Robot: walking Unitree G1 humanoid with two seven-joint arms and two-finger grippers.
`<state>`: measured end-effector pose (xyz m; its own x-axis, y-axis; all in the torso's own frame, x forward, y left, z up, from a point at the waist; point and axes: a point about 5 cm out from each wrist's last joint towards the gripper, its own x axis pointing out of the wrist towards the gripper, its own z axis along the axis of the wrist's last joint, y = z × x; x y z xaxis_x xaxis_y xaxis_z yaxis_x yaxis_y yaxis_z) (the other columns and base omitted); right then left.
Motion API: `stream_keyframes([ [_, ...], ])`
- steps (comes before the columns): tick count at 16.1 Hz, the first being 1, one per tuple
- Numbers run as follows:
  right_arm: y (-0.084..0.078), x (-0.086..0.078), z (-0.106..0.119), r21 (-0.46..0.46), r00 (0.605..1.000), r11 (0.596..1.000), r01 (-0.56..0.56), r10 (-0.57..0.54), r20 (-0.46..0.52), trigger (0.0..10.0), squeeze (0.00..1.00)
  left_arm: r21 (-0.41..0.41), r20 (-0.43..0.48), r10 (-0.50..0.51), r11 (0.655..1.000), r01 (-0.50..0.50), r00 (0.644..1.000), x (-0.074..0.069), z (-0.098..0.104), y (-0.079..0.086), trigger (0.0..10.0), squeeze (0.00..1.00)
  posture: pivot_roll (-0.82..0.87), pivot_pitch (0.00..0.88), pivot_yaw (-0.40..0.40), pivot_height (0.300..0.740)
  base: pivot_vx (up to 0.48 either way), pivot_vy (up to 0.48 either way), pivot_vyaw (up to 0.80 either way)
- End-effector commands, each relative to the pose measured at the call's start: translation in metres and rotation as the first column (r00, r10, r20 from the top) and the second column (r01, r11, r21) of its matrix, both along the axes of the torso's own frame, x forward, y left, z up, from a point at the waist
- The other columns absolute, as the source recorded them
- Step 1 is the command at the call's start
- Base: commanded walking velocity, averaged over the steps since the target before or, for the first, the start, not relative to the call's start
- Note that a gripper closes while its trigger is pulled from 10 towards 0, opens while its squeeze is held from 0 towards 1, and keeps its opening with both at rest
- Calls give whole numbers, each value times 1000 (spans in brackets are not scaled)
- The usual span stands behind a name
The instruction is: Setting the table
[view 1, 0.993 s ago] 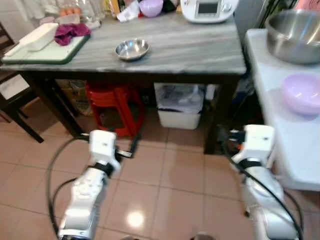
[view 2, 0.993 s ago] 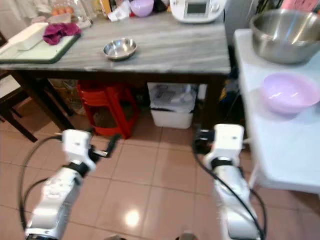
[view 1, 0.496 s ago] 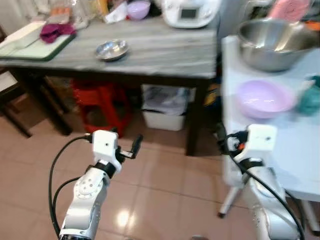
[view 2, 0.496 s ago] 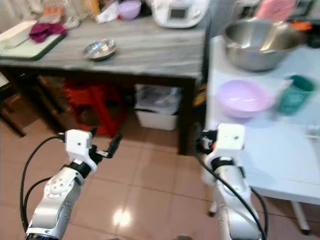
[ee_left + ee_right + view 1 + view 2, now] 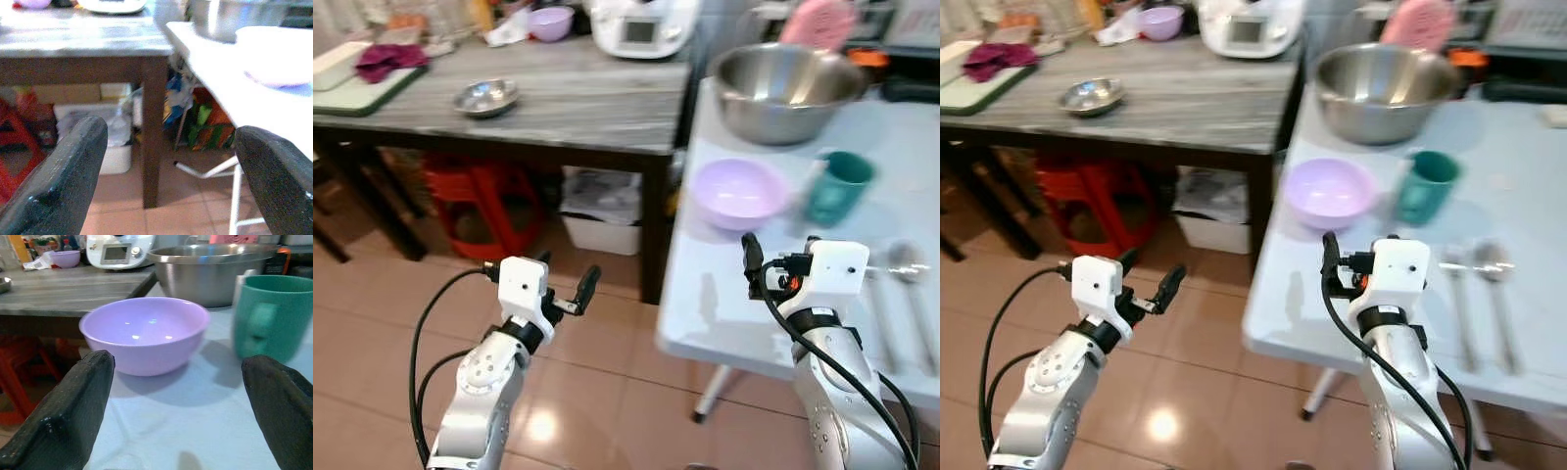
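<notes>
A lilac bowl point(image 5: 741, 193) stands near the left edge of the white table point(image 5: 724, 304), with a teal mug point(image 5: 837, 186) just to its right. Behind them is a large steel bowl point(image 5: 788, 78). A spoon point(image 5: 1489, 264) and a fork point(image 5: 1456, 294) lie on the table further right. My right gripper point(image 5: 778, 253) hovers open above the table's near part, pointing at the lilac bowl point(image 5: 144, 333) and the teal mug point(image 5: 269, 316), with nothing between its fingers. My left gripper point(image 5: 566, 274) is open and empty over the tiled floor, left of the white table.
A grey marble-topped table point(image 5: 578, 108) stands to the left, with a narrow gap between it and the white table. It carries a small steel bowl point(image 5: 486, 95), a white appliance point(image 5: 641, 24) and a cutting board with a magenta cloth point(image 5: 382, 59). Beneath it are a red stool point(image 5: 484, 196) and a white bin point(image 5: 600, 206).
The head camera has swung to the right, so the white table with mug and cutlery now fills the right side. Both grippers stay open and empty.
</notes>
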<state>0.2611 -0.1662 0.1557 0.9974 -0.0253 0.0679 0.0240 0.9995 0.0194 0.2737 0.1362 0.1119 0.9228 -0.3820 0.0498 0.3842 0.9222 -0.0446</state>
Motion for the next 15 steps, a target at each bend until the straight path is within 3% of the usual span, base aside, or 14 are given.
stream_keyframes([
  [1, 8, 0, 3, 10, 999, 999, -33, 33, 12, 10000, 0, 16, -19, 21, 1000, -21, 1000, -2, -3, 9, 10000, 0, -218, 123, 67, 740, 0, -368, 0],
  [8, 11, -2, -1, 23, 999, 999, -33, 33, -5, 10000, 0, 28, -33, -1, 1000, 2, 999, -6, -6, 9, 10000, 0, -215, 129, 74, 740, 0, -317, -199],
  [12, 12, -2, -3, 27, 999, 999, -29, 30, -11, 10000, 0, 18, -45, -15, 1000, 16, 999, -7, -7, 8, 10000, 0, -214, 136, 82, 740, 0, 0, 0],
  [15, 15, -2, -7, 79, 999, 997, -11, 14, -35, 10000, 0, 34, -33, -177, 984, 178, 984, -13, -6, 1, 10000, 0, -217, 146, 90, 740, 0, 0, 0],
])
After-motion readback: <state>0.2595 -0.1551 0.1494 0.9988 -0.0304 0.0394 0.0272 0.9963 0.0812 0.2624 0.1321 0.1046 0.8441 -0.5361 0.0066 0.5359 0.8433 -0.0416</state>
